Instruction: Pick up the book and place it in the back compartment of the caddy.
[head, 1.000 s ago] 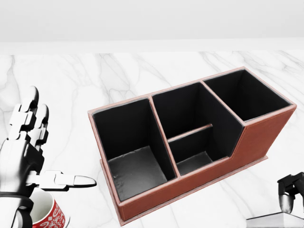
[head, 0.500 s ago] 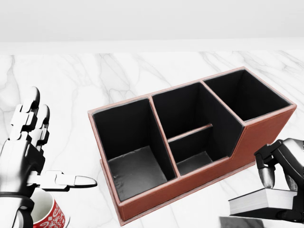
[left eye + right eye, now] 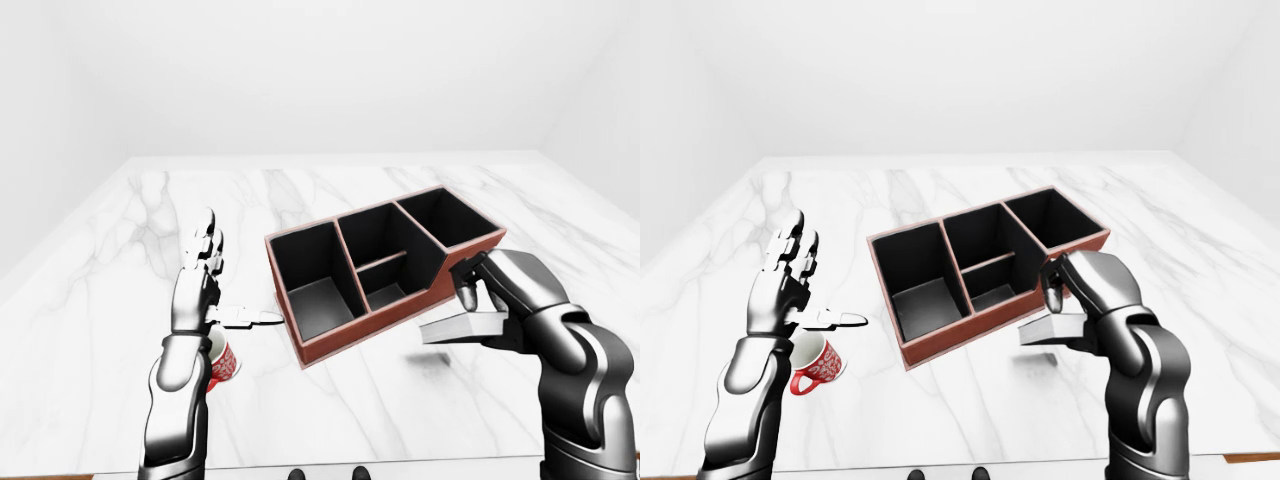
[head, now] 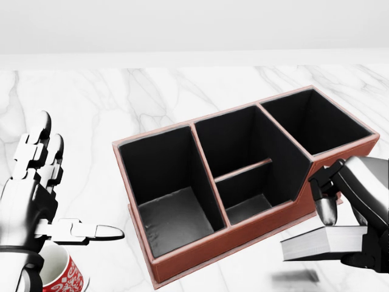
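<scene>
The caddy [image 4: 243, 234] is red-brown with black insides and lies at an angle across the middle of the head view. It has a large compartment at lower left, a split middle section and one compartment at upper right. My right hand [image 4: 340, 234] is shut on the grey-white book [image 4: 319, 244], holding it flat just off the marble beside the caddy's lower right wall. A shadow lies on the table under the book. My left hand [image 4: 67, 194] stands open at the left, fingers up and thumb pointing at the caddy, holding nothing.
A red and white mug [image 3: 818, 365] lies on its side on the marble table [image 3: 120, 300] just below my left hand. The table's far edge meets a plain white wall at the top of the views.
My right hand has come up and leftward with the book, from the lower right corner to beside the caddy's wall. The left hand and caddy have not moved.
</scene>
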Motion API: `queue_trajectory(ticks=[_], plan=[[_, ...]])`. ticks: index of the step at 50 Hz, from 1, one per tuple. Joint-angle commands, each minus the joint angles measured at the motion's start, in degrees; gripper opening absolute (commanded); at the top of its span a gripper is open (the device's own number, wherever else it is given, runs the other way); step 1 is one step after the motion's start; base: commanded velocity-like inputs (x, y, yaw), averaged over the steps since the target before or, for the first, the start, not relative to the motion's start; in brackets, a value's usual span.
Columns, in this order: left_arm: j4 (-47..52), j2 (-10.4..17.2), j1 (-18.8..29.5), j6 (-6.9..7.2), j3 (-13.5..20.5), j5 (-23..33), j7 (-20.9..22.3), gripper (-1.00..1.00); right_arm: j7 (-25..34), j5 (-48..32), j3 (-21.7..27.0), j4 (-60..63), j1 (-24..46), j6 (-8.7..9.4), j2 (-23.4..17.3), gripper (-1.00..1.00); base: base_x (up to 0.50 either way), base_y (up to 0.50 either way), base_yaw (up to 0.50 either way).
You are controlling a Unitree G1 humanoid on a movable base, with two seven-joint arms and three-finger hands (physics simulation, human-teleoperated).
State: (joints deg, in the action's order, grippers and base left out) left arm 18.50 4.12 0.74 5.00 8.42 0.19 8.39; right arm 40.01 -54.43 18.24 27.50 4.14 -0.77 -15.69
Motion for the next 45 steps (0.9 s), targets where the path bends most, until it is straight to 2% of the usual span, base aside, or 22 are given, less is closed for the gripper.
queue_trajectory(ticks=[1, 5, 17, 20, 30, 45], plan=[[-0.04, 0.00, 0.05, 0.00, -0.05, 0.03, -0.04, 1.00, -0.01, -1.26, -1.00, 2.53, 2.03, 0.00, 0.03, -1.00, 0.00, 0.00, 0.00], [-0.28, 0.00, 0.09, 0.00, -0.06, 0.07, -0.09, 1.00, -0.01, -1.39, -1.41, 2.99, 2.48, 0.22, 0.11, -1.00, 0.00, 0.00, 0.00], [0.12, -0.02, 0.04, 0.00, -0.11, 0.11, -0.13, 1.00, -0.01, -2.08, -3.43, 5.51, 5.72, 2.35, 0.09, -1.00, 0.00, 0.00, 0.00], [0.00, -0.02, 0.04, 0.00, -0.10, 0.13, -0.11, 1.00, -0.01, -2.44, -4.26, 6.71, 7.24, 3.60, 0.13, -1.00, 0.00, 0.00, 0.00], [0.20, -0.07, -0.11, 0.00, -0.15, 0.15, -0.02, 1.00, -0.01, -3.42, -6.63, 7.02, 10.89, 5.61, 0.49, -1.00, 0.00, 0.00, 0.00], [-0.09, -0.11, -0.13, 0.00, -0.19, 0.22, -0.05, 1.00, -0.01, -3.51, -10.15, 5.15, 15.82, 5.77, 1.39, -1.00, 0.00, 0.00, 0.00]])
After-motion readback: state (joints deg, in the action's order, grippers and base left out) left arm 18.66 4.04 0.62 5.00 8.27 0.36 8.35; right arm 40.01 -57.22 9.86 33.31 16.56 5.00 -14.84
